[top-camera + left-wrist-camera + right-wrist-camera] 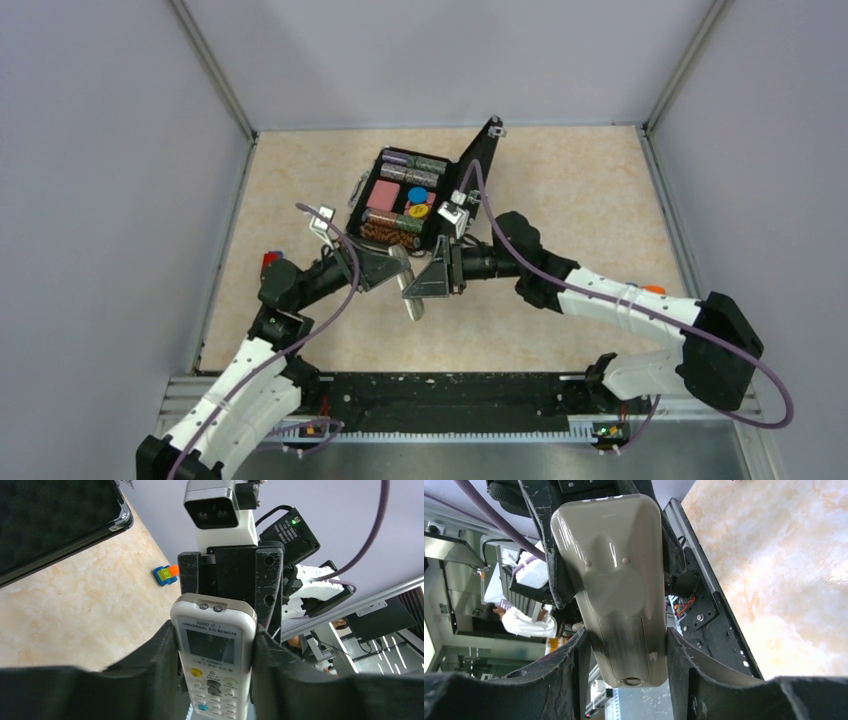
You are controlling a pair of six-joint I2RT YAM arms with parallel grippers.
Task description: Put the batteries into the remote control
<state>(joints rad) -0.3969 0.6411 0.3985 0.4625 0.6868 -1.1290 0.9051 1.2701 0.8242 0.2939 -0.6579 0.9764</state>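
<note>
The slim white plastic remote control with a grey back [214,615] hangs above the table [560,200], clamped at its long edges by both the left hand [216,632] and the right hand [626,634]. It looks light, rigid and glossy, so probably slippery; edge grips suit it, leaving the rear battery cover free.

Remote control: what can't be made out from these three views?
Top external: remote control mostly hidden between left gripper and right gripper.
Left wrist: its lower keys cut off by the bottom edge.
Right wrist: battery bay interior hidden behind the cover.
Batteries: none identifiable; black case contents too small in top external.
</note>
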